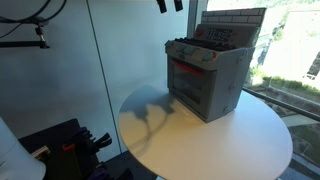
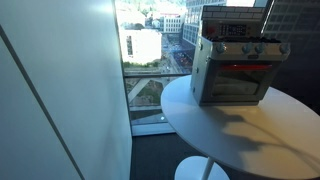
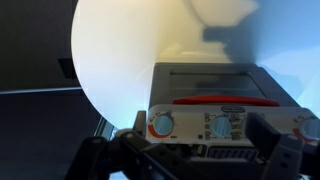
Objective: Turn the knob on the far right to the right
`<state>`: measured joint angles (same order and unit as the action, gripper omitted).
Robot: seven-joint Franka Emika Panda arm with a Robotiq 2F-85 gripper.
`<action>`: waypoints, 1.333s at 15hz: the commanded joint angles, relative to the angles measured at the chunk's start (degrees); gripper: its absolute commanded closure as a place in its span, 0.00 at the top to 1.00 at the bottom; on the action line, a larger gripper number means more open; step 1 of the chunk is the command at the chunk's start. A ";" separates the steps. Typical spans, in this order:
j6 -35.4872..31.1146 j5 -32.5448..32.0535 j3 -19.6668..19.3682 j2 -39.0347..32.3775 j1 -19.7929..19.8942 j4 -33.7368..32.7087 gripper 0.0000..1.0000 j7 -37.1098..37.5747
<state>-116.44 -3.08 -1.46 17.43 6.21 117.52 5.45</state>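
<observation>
The grey toy oven with a red-trimmed door (image 1: 205, 80) stands on the round white tabletop (image 1: 250, 140), close to the edge by the window. The small round pale knob at the far right of its control strip (image 3: 306, 126) ends a row of four, with a like knob (image 3: 222, 126) beside it; in the wrist view it is mostly in view to the right of one dark finger (image 3: 280, 145) and cut by the frame edge. The jaws hang above the oven, spread wide and holding nothing.

The likeliest fault is closing on the neighbouring knob, since the jaws sit centred left of the target. An off-centre grip could slip round the knob without turning it; and the oven looks light, so a twist may slide or swivel it on the smooth tabletop rather than rotate the knob.

The knob is round, with no long axis to speak of. Its face points out from the front panel, so its spin axis lies roughly level, square to that panel; its pointer mark is too small to read.
</observation>
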 commanded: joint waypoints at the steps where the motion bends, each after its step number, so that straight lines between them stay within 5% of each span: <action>1: 0.20 -0.18 -0.53 -0.06 -0.59 -0.20 1.00 0.11; 20: -16.04 3.54 -4.82 -8.02 1.36 0.55 1.00 6.11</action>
<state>-130.24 -0.52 -6.08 10.66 7.17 118.18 9.77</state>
